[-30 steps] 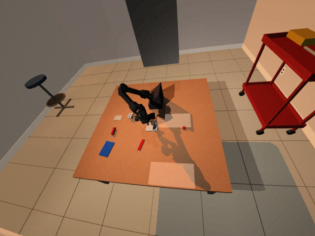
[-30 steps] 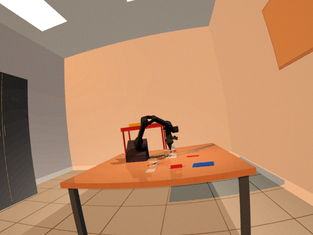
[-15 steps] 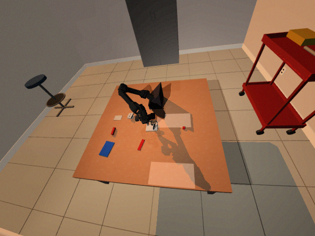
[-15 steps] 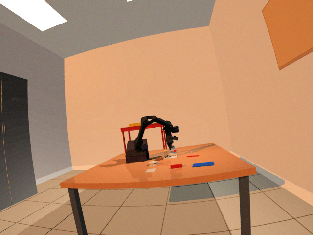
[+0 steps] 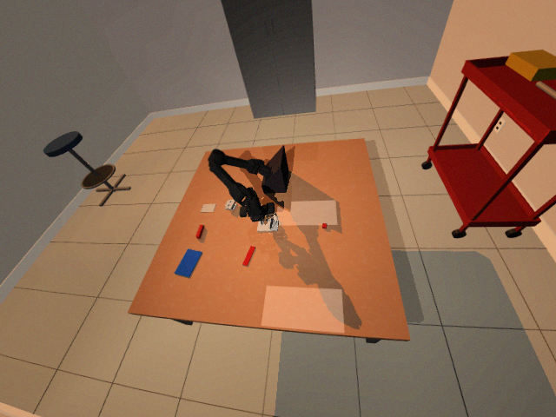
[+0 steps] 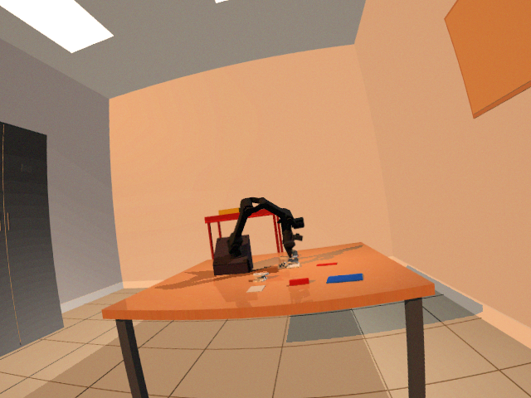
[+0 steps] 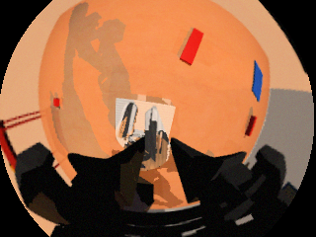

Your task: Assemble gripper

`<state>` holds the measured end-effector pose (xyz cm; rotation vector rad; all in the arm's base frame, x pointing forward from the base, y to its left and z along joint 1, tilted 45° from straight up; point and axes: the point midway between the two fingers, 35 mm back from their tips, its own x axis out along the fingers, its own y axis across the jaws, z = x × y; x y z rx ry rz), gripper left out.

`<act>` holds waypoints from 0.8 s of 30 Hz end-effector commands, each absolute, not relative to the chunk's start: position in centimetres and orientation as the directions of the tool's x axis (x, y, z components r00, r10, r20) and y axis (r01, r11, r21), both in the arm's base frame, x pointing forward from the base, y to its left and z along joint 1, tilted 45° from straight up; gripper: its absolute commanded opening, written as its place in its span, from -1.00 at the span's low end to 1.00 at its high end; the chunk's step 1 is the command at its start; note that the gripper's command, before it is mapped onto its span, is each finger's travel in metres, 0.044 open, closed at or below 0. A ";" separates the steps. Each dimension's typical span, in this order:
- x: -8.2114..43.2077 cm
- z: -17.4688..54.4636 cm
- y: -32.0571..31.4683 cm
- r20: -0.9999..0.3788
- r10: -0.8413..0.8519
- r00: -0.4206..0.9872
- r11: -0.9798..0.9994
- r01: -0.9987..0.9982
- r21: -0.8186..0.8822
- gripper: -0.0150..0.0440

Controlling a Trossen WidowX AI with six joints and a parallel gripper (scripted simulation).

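The gripper base [image 5: 261, 229] [image 7: 167, 113], a white square plate, lies on the table below my gripper [image 5: 268, 217] [image 6: 290, 255] [image 7: 158, 139]. One grey-white jaw [image 7: 128, 118] stands over the base's left part in the wrist view. My gripper is shut on the other jaw [image 7: 152, 118], which is beside the first and over the base. The fingers and dark shading hide the pins and gear teeth, so I cannot tell whether the teeth mesh or the held jaw is seated. A small white piece with dark holes [image 5: 229, 204] [image 6: 260, 276], possibly the housing plate, lies apart from the base.
A thin pale plate [image 5: 208, 208] [image 6: 255, 288] lies near the holed piece. A blue block [image 5: 188, 263] [image 6: 345, 278], a red bar [image 5: 248, 255] [image 7: 192, 46], a short red block [image 5: 200, 231] and a small red cube [image 5: 324, 225] lie around the base.
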<state>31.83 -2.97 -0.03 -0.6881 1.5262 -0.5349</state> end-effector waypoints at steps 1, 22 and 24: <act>31.7 -0.6 -3.5 -0.709 -0.706 -0.005 0.704 -0.114 -0.701 -0.04; 31.5 -1.9 -4.9 -0.707 -0.707 -0.005 0.703 -0.114 -0.702 -0.04; 31.5 -1.9 -4.9 -0.707 -0.707 -0.005 0.703 -0.114 -0.702 -0.04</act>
